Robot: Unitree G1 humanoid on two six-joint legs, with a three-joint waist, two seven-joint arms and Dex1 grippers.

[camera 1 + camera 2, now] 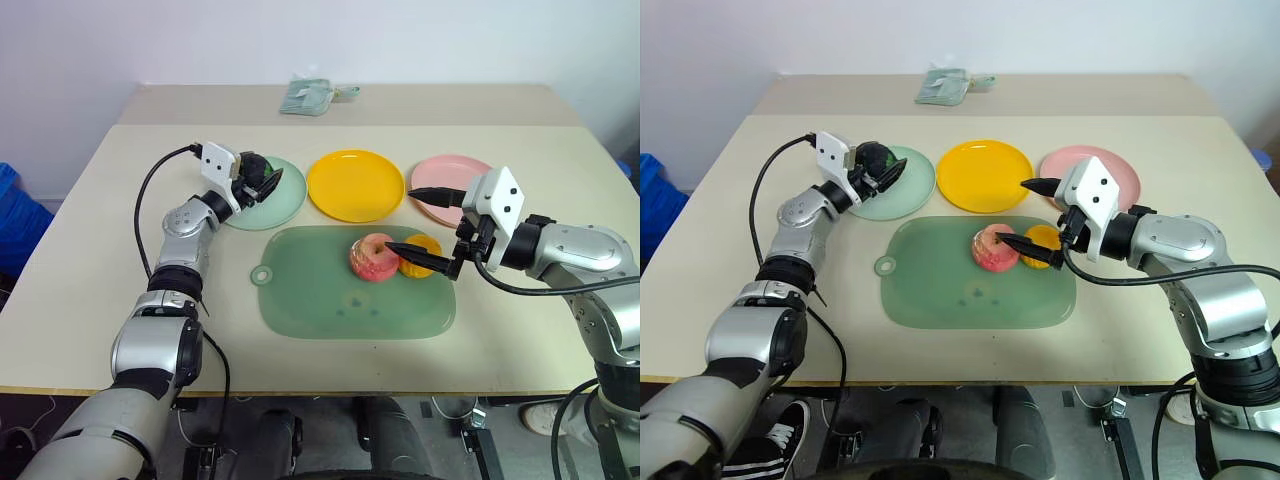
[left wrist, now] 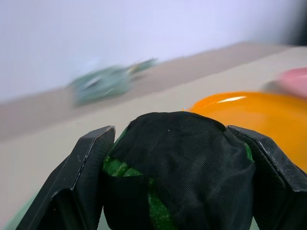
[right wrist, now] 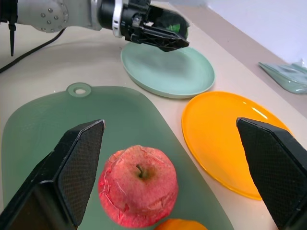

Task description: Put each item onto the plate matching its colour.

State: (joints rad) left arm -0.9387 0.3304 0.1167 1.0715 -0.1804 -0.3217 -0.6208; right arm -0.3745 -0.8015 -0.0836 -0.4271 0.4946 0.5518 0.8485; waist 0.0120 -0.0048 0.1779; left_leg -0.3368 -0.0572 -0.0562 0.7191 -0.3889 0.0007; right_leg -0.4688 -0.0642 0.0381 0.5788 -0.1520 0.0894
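- Left eye view: the beige table (image 1: 90, 300) carries a translucent green mat (image 1: 330, 300) in front of three plates in a row.
- The mint green plate (image 1: 285, 203), yellow plate (image 1: 355, 185) and pink plate (image 1: 450, 178) all lie bare.
- The left gripper (image 1: 268, 184) hangs over the mint plate, fingers clamped on the dark green-black lumpy ball (image 2: 182, 163).
- The right gripper (image 1: 420, 225) hovers over the mat's right end, fingers wide apart, holding nothing.
- The pink-red apple (image 1: 372, 257) sits on the mat, touching the orange fruit (image 1: 422, 250) on its right.
- A folded greenish cloth (image 1: 308, 95) lies at the far edge.
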